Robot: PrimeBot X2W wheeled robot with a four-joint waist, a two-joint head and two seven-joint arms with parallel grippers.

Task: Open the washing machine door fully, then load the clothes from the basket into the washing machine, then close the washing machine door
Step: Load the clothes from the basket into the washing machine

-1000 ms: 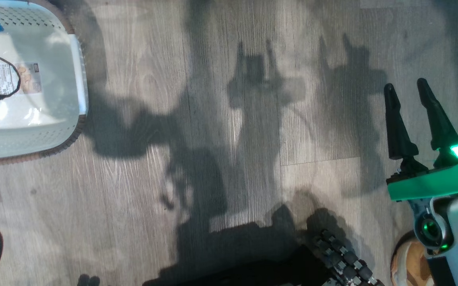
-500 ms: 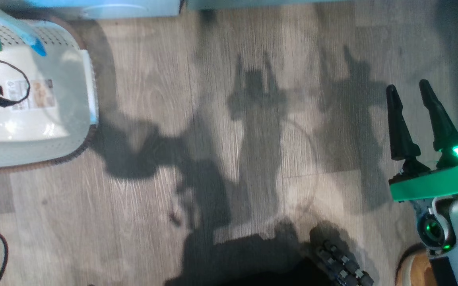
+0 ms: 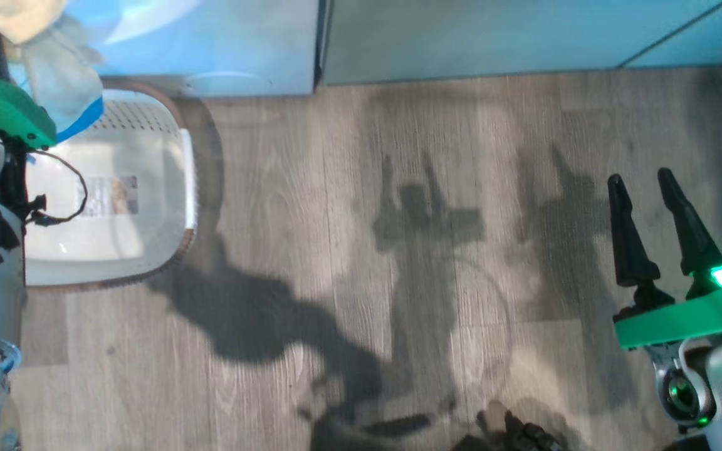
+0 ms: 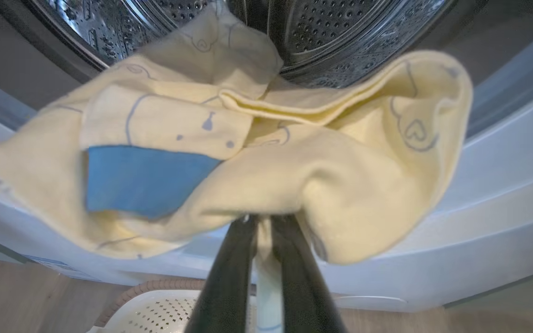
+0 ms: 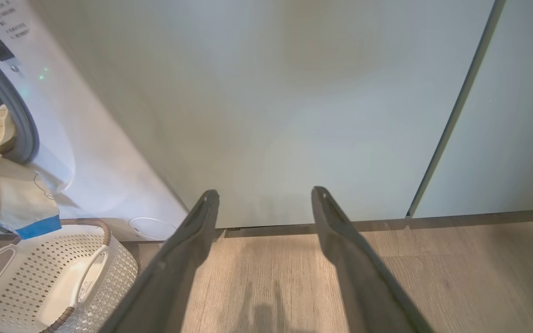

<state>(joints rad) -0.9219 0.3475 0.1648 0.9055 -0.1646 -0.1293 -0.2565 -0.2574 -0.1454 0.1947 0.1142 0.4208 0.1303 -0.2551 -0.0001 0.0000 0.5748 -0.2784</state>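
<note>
Pale yellow clothes [image 4: 266, 162] with a blue patch hang before the washing machine's [image 4: 479, 231] open drum, pinched between the left gripper's [image 4: 266, 222] closed fingers. The basket [image 5: 118, 273] sits on the floor [image 3: 311, 207] just below the machine. Beside the machine, the right gripper [image 5: 265, 193] faces pale cabinets [image 5: 294, 115], fingers spread, holding nothing.

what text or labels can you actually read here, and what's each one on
No text is legible.
label inside the basket: too blurred to read.
small print on the washing machine panel: too small to read.
sticker low on its front: blurred.
</note>
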